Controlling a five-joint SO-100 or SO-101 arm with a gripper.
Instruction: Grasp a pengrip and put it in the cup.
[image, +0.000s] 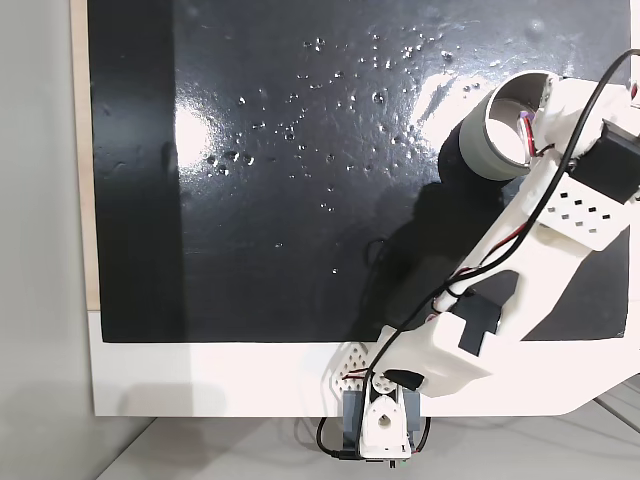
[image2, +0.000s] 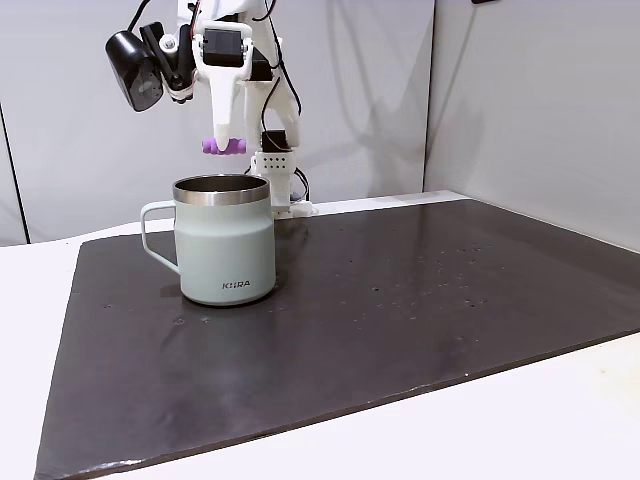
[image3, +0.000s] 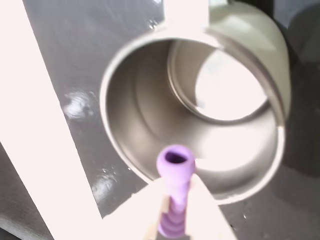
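From my side view the gripper (image2: 224, 143) is hanging right above the cup (image2: 225, 240), and the jaws are clenched on the pengrip (image2: 223, 146). I can see the little purple piece sticking out on both sides of the white fingertips, lying roughly level, with a clear gap between it and the steel rim below.

The wrist view backs that up: the pengrip (image3: 174, 192) is pinched between the two pale fingers (image3: 207, 210) at the bottom of the picture, its open end pointing toward me, ribs visible further down. Behind it the cup (image3: 252, 30) mouth is wide open, shiny metal inside, grey-green wall showing at the upper right. It's a bit blurry, so I can't tell how well centred the piece is over the opening.

From the top-down camera the cup (image: 478, 150) sits near the right edge of the black mat (image: 280, 200), and the white arm (image: 520, 250) reaches diagonally up to it, covering part of the rim. The mat lies on a white counter (image: 200, 380). In the side view the cup's handle (image2: 155, 235) points left.
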